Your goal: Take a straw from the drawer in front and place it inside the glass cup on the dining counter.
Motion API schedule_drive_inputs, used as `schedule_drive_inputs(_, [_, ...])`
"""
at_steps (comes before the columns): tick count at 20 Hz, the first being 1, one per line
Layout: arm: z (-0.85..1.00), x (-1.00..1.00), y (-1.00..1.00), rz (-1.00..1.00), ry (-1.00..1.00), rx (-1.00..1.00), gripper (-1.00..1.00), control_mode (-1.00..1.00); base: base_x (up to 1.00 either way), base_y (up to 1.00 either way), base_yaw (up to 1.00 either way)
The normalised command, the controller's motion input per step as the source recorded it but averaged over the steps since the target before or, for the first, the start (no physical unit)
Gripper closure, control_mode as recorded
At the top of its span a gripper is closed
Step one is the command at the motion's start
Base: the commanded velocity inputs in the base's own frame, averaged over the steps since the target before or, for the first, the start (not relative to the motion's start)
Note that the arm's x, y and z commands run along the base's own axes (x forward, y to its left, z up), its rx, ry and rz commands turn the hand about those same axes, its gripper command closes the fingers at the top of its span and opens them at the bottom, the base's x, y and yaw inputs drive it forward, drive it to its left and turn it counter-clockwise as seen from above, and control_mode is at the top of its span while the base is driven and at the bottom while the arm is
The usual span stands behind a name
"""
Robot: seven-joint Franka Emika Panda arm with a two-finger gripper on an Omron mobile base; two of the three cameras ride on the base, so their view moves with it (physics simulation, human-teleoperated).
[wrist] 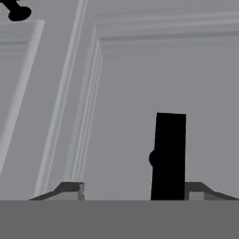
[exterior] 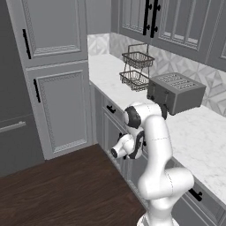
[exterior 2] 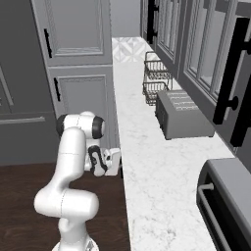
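Hand view puts you right against the drawer (wrist: 140,93): its framed grey front panel is close ahead, and the short black bar handle (wrist: 168,156) stands between the two finger tips, nearer the right one. The gripper (wrist: 126,190) has its jaws spread wider than the handle; you cannot tell whether either pad touches the bar, and nothing is held. From the left base view, your arm folds down beside the marble worktop (exterior: 194,137), the hand tucked under that worktop's edge at the cabinet fronts. On the worktop stand a grey toaster (exterior: 176,92) and, beyond it, a two-tier wire basket (exterior: 137,68).
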Motion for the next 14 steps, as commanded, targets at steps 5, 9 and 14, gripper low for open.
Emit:
schedule_drive_inputs(5, [-0.01,0.00,-0.04,0.00,0.00,0.00,1.00,-1.00,0.00,0.00,0.00])
schedule_drive_inputs(9, [0.00,0.00,0.01,0.00,0.00,0.00,1.00,-1.00,0.00,0.00,0.00])
schedule_drive_inputs(14, [0.00,-0.17,0.27,-0.01,-0.05,0.00,1.00,-1.00,0.00,0.00,0.00])
